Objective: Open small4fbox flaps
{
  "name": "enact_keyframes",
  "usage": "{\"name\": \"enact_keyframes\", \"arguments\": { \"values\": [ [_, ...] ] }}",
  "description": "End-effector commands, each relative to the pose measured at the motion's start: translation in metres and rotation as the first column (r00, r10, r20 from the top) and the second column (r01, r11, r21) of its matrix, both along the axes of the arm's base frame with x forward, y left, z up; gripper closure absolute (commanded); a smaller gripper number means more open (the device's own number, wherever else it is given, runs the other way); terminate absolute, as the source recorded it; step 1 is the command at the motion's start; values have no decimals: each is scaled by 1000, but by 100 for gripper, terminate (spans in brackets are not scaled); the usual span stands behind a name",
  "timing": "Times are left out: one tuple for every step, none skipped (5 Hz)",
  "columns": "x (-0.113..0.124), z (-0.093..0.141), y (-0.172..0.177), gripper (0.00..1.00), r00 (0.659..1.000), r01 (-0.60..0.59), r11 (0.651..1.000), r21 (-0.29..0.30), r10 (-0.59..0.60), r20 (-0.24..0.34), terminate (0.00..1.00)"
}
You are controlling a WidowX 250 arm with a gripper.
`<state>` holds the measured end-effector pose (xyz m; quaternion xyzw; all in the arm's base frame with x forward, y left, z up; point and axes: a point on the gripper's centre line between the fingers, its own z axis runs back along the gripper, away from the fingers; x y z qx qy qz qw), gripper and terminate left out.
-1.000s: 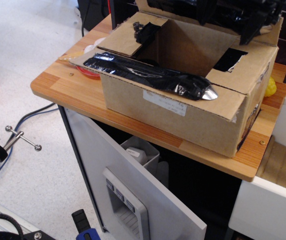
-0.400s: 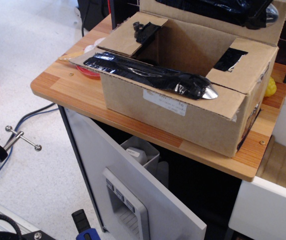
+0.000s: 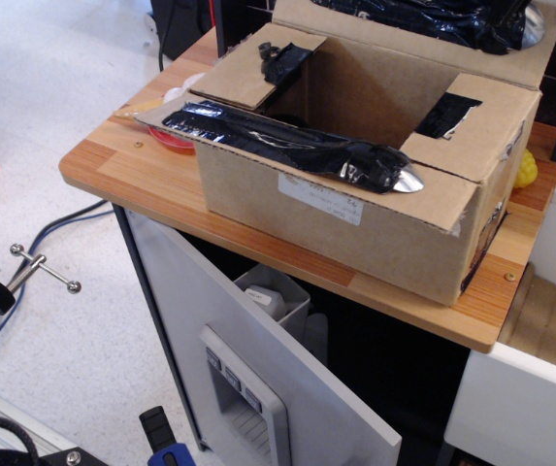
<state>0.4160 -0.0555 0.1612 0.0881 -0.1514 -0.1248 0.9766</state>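
The small4fbox (image 3: 355, 184) sits on the wooden table (image 3: 142, 170), its long labelled side toward the camera and its right end near the table's corner; the robot arm is out of the picture, so whether the jaws are open or closed cannot be told. The far long flap (image 3: 404, 34) stands raised behind the opening, black tape crinkled along its edge; the near long flap (image 3: 287, 141) lies roughly level, folded outward past the front wall; the interior shows between them. The left short flap (image 3: 258, 68) and right short flap (image 3: 472, 116) lie flat over the box ends, apparently unopened; by my judgement the long pair is done and the short pair remains.
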Motion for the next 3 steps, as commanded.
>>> {"name": "enact_keyframes", "arguments": {
  "values": [
    [20,-1,9,0,1000,16,999,-52,-14,25,0],
    [23,-13,10,0,1000,18,997,-78,-16,22,0],
    [33,-18,9,0,1000,20,993,-114,-19,10,100]
  ]
}}
